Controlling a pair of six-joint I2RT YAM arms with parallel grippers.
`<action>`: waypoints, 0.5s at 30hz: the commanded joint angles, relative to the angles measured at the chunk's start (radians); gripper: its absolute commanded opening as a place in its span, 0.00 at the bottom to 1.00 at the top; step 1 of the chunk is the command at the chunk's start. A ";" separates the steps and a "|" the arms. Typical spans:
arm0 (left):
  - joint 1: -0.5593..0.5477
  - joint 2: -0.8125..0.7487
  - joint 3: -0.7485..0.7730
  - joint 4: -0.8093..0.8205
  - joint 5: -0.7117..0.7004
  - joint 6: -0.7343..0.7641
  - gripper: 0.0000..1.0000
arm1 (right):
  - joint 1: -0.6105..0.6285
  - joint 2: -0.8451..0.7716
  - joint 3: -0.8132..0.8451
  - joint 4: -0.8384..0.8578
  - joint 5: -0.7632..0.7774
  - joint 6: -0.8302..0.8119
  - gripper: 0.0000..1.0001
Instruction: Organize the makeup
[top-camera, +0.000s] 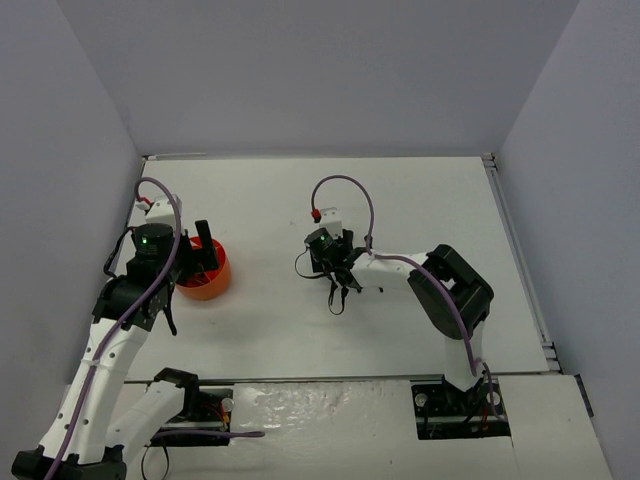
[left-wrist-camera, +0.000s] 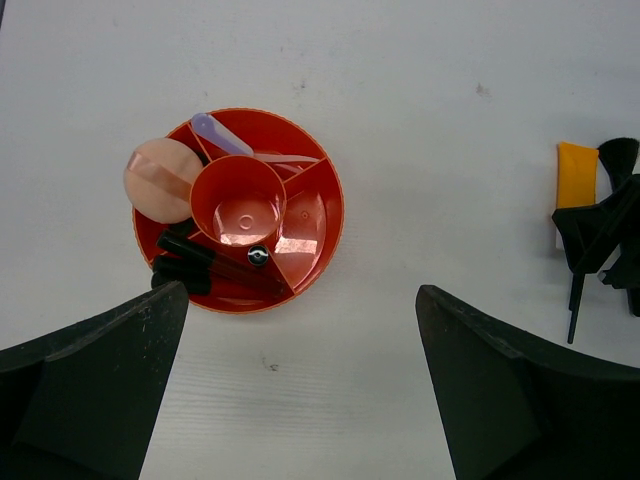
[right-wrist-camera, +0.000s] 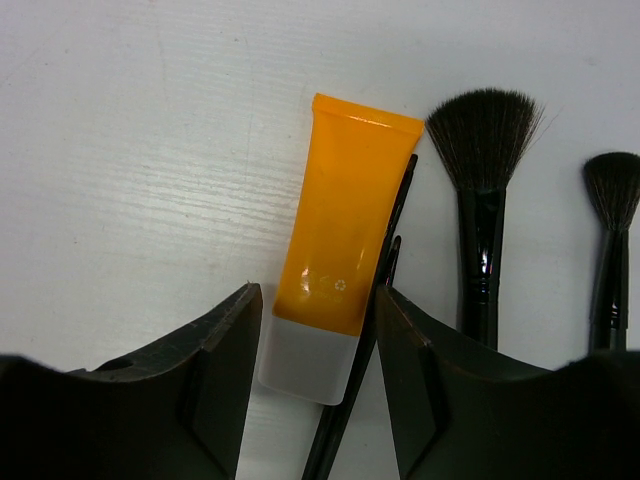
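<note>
L gripper (left-wrist-camera: 300, 300) wide open above tub (left-wrist-camera: 305, 225). R gripper (right-wrist-camera: 318, 298) straddles tube (right-wrist-camera: 345, 200) on surface (right-wrist-camera: 120, 150), jaws narrowish; gripped or not, can't tell.

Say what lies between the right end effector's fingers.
The right wrist view shows the white cap end of the orange tube and two thin black pencils between the fingers of the right end effector.

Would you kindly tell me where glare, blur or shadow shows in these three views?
Top external: even light, faint shadows. Left wrist: tub sharp, glare on its glossy floor, left fingers dark. Right wrist: tube crisp, highlight streak on the big brush handle, right fingers soft.
</note>
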 joint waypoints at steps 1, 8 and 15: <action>0.010 -0.006 0.020 0.059 0.012 -0.006 0.97 | 0.009 0.009 0.045 0.013 0.028 0.018 0.46; 0.018 -0.006 0.016 0.062 0.024 -0.008 0.97 | 0.012 0.026 0.053 0.015 0.011 0.013 0.46; 0.028 -0.005 0.013 0.066 0.033 -0.009 0.97 | 0.034 0.025 0.052 0.054 -0.022 -0.043 0.42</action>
